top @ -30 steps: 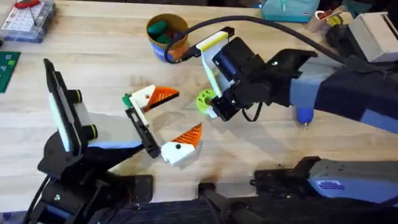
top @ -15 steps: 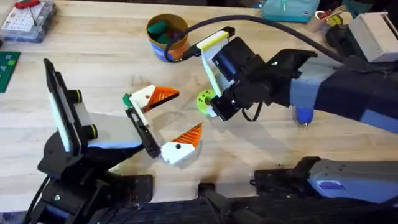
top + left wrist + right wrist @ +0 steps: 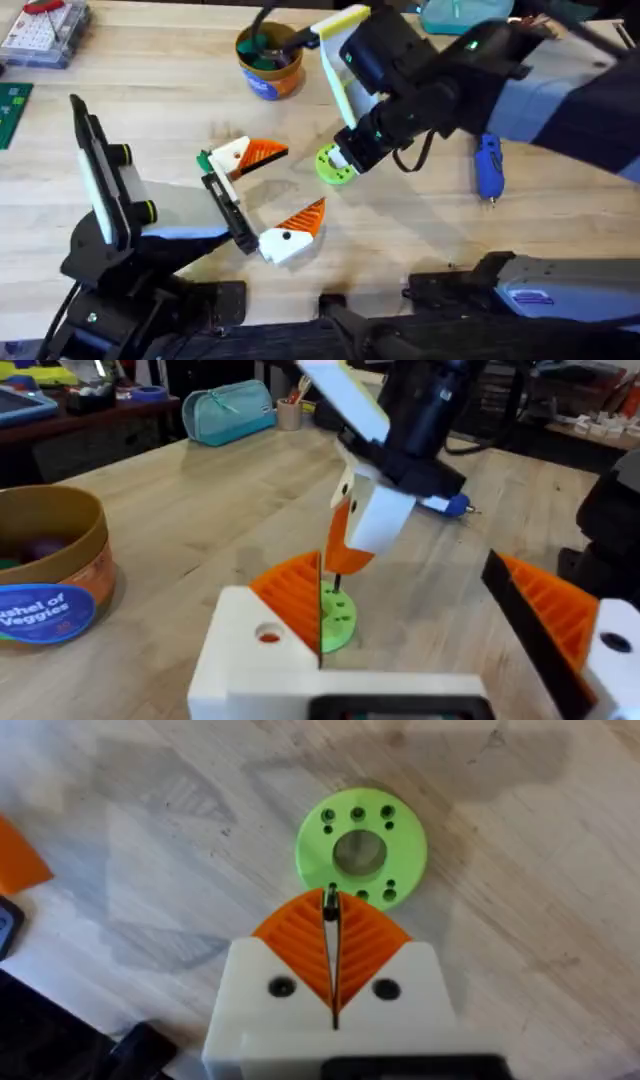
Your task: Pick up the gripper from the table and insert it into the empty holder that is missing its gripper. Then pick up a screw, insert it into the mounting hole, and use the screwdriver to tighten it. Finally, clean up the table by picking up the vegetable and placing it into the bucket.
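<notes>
The right tool [image 3: 345, 160] was seen above the wooden surface [image 3: 420, 240], its orange ribbed pads [image 3: 300, 935] pressed together with a thin dark pin pinched at their tips. The tips hung at the near rim of the lime-green disc [image 3: 361, 847], which lay flat on the surface; whether the pin touched the disc could not be told. The disc showed a round central hole ringed by small holes.

The left tool [image 3: 262, 195] was held released, its two white and orange fingers [image 3: 252, 155] spread wide apart and gripping nothing, just beside the disc.

The blue screwdriver [image 3: 488, 165] was lying on the surface partly under the right arm, well apart from the disc. The cup [image 3: 268, 60] stood at the far side of the surface, with dark green and purple pieces inside it. A clear parts box [image 3: 45, 28] was placed at the far left corner.
</notes>
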Available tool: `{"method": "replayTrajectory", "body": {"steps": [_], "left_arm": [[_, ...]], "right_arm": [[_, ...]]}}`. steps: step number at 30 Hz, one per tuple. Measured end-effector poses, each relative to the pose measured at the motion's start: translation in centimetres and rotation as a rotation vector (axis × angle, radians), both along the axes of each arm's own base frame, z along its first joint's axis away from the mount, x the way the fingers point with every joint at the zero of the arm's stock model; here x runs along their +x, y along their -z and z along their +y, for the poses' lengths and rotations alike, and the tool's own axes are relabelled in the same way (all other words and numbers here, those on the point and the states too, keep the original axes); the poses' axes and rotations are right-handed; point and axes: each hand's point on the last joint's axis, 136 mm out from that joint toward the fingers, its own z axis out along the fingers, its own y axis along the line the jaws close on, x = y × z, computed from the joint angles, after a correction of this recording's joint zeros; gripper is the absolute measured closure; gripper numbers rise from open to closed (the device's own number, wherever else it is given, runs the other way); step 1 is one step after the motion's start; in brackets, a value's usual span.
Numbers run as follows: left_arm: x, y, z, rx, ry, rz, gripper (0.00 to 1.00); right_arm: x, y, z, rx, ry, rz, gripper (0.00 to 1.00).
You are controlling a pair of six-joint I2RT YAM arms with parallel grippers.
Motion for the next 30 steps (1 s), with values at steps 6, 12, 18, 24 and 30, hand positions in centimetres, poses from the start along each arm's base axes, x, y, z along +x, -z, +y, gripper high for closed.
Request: {"method": "replayTrajectory", "body": {"steps": [6, 12, 18, 24, 30], "left_arm": [[0.0, 0.0, 0.0, 0.0, 0.0, 0.0, 0.006], [0.0, 0.0, 0.0, 0.0, 0.0, 0.0, 0.006], [0.0, 0.0, 0.0, 0.0, 0.0, 0.0, 0.006], [0.0, 0.0, 0.0, 0.0, 0.0, 0.0, 0.006], [0.0, 0.0, 0.0, 0.0, 0.0, 0.0, 0.006]], "right_arm": [[0.3, -4.4, 0.3, 0.005, -0.007, -0.009, 0.997], [0.3, -8.4, 0.3, 0.013, -0.014, -0.024, 0.997], [-0.3, -12.4, -0.1, 0.012, -0.073, -0.052, 0.997], [-0.5, -16.6, 1.2, 0.06, -0.159, -0.146, 0.997], [-0.1, -18.8, 3.4, 0.065, -0.244, -0.179, 0.997]]}}
